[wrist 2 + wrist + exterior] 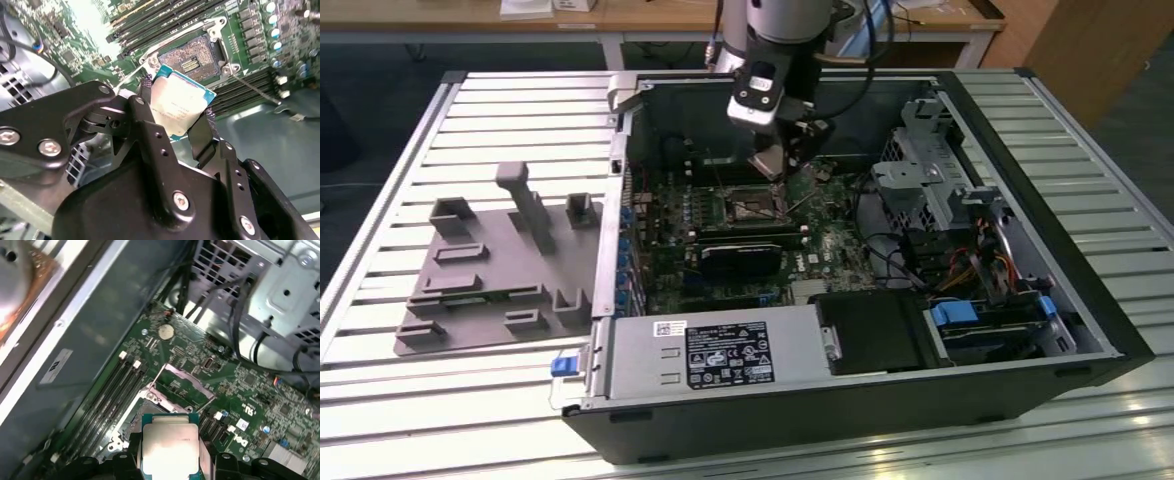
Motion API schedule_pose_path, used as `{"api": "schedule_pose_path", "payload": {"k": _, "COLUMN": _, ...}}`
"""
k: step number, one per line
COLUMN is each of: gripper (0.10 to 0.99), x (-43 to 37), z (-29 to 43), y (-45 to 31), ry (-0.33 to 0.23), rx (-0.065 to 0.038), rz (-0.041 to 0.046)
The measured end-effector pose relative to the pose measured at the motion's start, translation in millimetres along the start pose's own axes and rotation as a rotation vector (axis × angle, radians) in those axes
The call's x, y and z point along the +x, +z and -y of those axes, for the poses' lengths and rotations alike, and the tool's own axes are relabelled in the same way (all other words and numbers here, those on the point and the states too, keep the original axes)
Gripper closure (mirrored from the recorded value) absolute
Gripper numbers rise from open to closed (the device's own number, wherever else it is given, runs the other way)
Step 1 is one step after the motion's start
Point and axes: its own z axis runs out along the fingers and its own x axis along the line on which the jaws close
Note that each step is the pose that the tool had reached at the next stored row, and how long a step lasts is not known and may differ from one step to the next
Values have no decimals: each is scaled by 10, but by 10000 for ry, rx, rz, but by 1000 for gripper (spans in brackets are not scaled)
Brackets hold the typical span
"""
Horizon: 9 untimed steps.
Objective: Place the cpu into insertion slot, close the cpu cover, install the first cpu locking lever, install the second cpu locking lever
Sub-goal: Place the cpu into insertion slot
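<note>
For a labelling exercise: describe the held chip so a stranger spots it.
In the open black computer case, find the black gripper over the green circuit board. It grips a flat square cpu, silver-grey faced and teal-edged, unlike the dark insertion slot nearby.

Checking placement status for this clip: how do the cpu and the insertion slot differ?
The cpu has a pale silver face; the insertion slot is dark with gold contacts. The cpu is clamped in the gripper, unseated; the slot sits in the green board, empty. Both are square.
</note>
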Motion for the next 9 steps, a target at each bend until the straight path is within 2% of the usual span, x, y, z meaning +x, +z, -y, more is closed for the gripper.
{"api": "schedule_pose_path", "payload": {"k": 9, "gripper": 549, "x": -1, "z": 4, "y": 53, "ry": 1630, "rx": -30, "rz": 123}}
